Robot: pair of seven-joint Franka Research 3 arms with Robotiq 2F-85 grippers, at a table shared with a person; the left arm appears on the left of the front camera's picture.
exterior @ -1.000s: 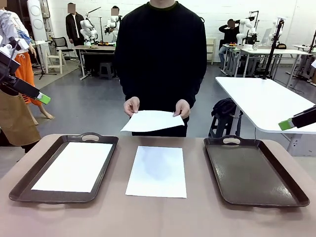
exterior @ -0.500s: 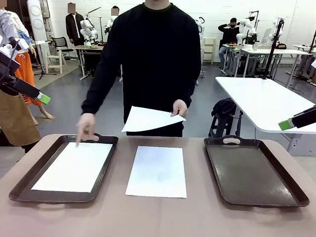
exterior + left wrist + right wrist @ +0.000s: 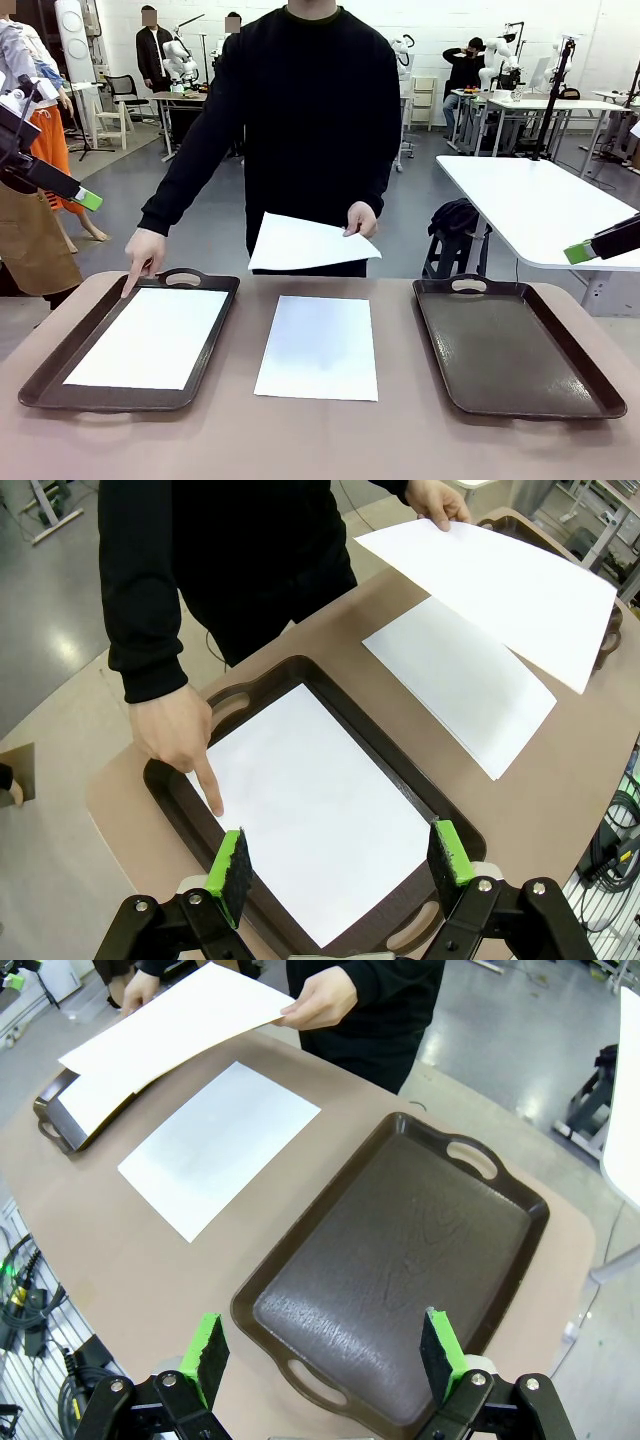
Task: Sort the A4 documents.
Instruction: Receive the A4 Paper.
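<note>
Since a second ago the person's pointing hand (image 3: 145,255) has left the held paper and gone to the far-left corner of the dark brown handled tray (image 3: 72,340). Its index finger is down at the edge of the plain white A4 sheet (image 3: 150,337) lying inside. The other hand (image 3: 362,218) still holds a second white sheet (image 3: 310,243) in the air. On the tan table (image 3: 400,440) the third sheet (image 3: 320,347) lies unmoved between the trays. Both the left gripper (image 3: 340,858) and right gripper (image 3: 325,1348) stay spread wide, holding nothing.
</note>
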